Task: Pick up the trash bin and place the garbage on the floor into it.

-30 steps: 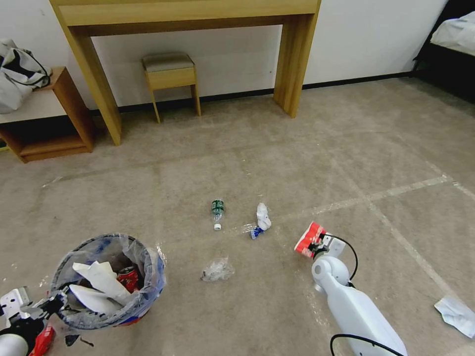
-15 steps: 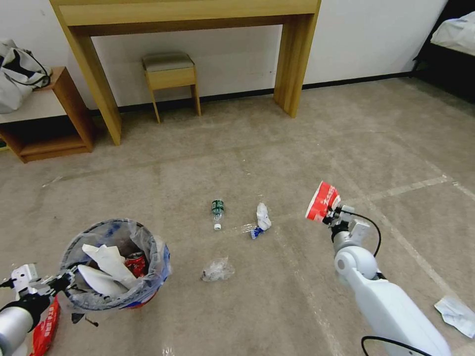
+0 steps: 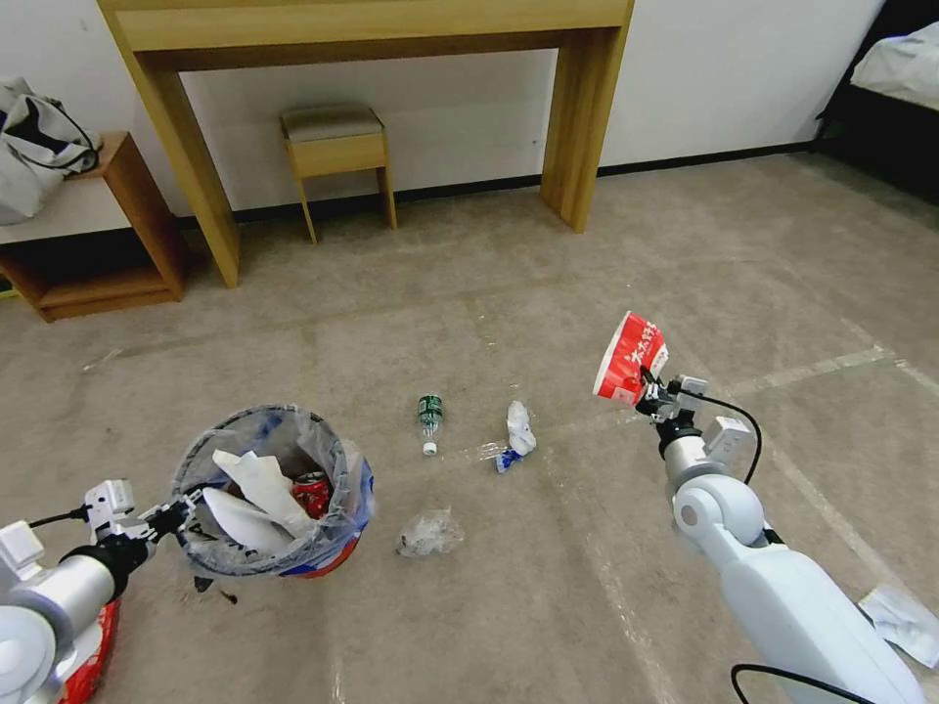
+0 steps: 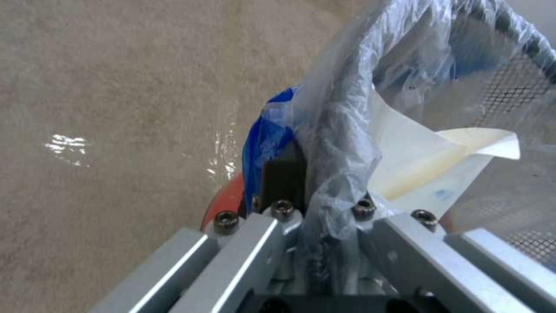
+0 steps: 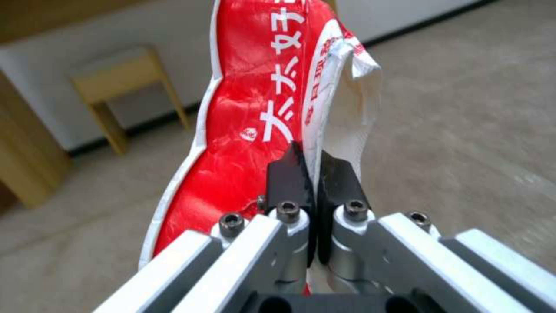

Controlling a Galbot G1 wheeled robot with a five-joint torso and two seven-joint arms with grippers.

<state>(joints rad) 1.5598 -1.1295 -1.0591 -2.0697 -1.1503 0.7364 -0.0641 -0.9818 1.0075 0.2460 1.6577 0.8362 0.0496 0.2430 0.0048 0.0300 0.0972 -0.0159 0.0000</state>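
Observation:
My left gripper is shut on the rim of the trash bin, which hangs low at the left, lined with a clear-and-blue bag. White paper pieces and a red can lie inside it. Raised at the right, my right gripper is shut on a red paper cup. On the floor between the arms lie a green-labelled bottle, crumpled white paper and clear plastic.
A wooden desk and a stool stand by the far wall, with a low shelf at the left. White paper lies at the right edge. A red wrapper lies under my left arm.
My right gripper has lifted the red paper cup up off the floor and away from me. My left gripper has carried the trash bin to the right and farther forward.

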